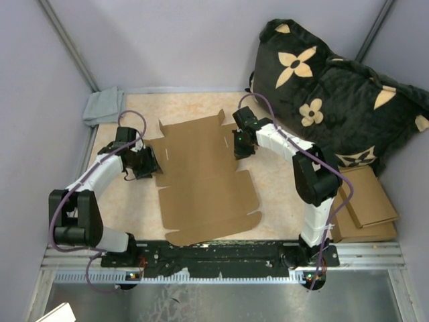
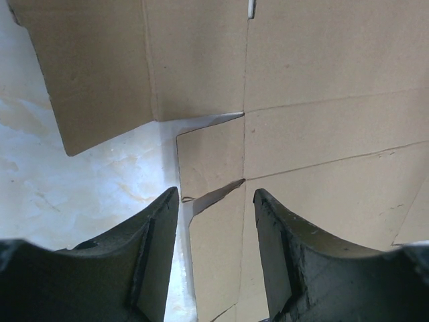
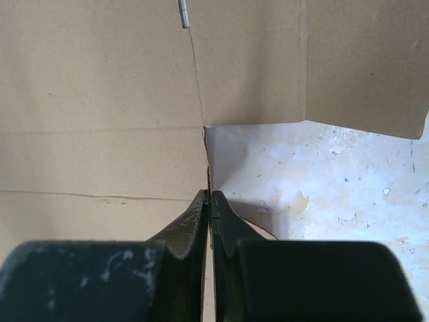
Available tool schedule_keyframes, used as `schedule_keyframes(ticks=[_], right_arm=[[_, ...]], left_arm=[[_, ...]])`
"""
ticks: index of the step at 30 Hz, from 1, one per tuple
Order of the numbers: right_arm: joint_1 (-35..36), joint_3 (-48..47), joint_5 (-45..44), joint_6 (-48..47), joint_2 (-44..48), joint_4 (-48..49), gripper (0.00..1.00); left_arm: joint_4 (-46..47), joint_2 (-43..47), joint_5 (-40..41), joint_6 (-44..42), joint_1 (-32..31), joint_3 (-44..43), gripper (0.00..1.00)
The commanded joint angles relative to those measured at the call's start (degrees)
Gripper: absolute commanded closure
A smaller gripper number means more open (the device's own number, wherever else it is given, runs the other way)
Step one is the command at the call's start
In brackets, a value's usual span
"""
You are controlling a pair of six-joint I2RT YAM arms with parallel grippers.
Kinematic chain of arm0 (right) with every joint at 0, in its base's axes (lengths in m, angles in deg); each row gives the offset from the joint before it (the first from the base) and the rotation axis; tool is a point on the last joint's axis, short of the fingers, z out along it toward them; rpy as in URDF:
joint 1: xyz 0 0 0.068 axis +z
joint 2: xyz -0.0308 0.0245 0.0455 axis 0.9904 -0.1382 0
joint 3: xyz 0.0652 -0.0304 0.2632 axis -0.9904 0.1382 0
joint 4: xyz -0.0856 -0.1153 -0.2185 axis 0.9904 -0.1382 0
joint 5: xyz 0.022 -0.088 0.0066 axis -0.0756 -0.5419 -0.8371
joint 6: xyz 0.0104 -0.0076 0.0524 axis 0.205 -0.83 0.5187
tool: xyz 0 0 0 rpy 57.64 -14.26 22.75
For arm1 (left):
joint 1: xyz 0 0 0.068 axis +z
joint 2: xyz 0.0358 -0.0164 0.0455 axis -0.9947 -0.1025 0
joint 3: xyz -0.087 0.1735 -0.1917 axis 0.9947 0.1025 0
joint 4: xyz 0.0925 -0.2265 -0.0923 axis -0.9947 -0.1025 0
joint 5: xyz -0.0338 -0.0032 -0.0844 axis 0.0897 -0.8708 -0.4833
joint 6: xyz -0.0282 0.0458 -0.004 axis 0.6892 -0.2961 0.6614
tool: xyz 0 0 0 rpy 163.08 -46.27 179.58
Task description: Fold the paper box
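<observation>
Two grippers are set at opposite edges of the paper box (image 1: pixel 201 181) in the top view. The sheet is spread flat on the table (image 1: pixel 127 201), about midway between the arms, and only small flaps at the far corners are raised. Its long axis is directed from the far wall toward the arm bases, with a slight tilt, so that one short end is pointed away and the other at the bases. The left gripper (image 1: pixel 149 162) is placed at the left edge and the right gripper (image 1: pixel 238 149) at the right edge, both in the far half. A black cushion (image 1: pixel 335 100) and a stack of thicker cardboard (image 1: pixel 365 204) are kept well apart, on the right.

In the left wrist view the jaws are partly open and nothing is held. A small side flap (image 2: pixel 211 157) of the sheet is seen just ahead of the gap, between two slits.

In the right wrist view the jaws are pressed together at the sheet's edge, where a cut line ends. Whether thin card is caught between them cannot be told.

It is judged that the first fold is only being prepared. For the next move, a side flap must be pinched and turned up along its crease, while the sheet is kept from sliding.
</observation>
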Motion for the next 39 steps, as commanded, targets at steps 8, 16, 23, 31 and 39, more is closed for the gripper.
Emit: schedule_keyframes(ticks=[8,16,23,31,39], right_arm=[[-0.2,-4.2,-0.7,-0.2,-1.3,0.3,0.97],[-0.3,-3.7,-0.3,0.1,-1.5,0.8,0.96],[-0.3,-3.7,1.1,0.0,-1.8,1.0,0.96],[-0.2,-3.6,2.2,-0.2,-2.0,1.2,0.94],[-0.2,-4.1,7.1,-0.6,-5.3,1.4,0.84]], left_arm=[[4.3,-7.0,0.2,0.0,0.1,0.1,0.46],[4.1,-7.2,0.2,-0.5,0.1,0.1,0.46],[6.4,-6.7,-5.3,0.5,-0.3,0.3,0.57],[6.1,-6.5,-8.8,2.0,-1.6,-3.2,0.59],[8.5,-9.3,-9.7,5.7,-6.3,-7.9,0.58]])
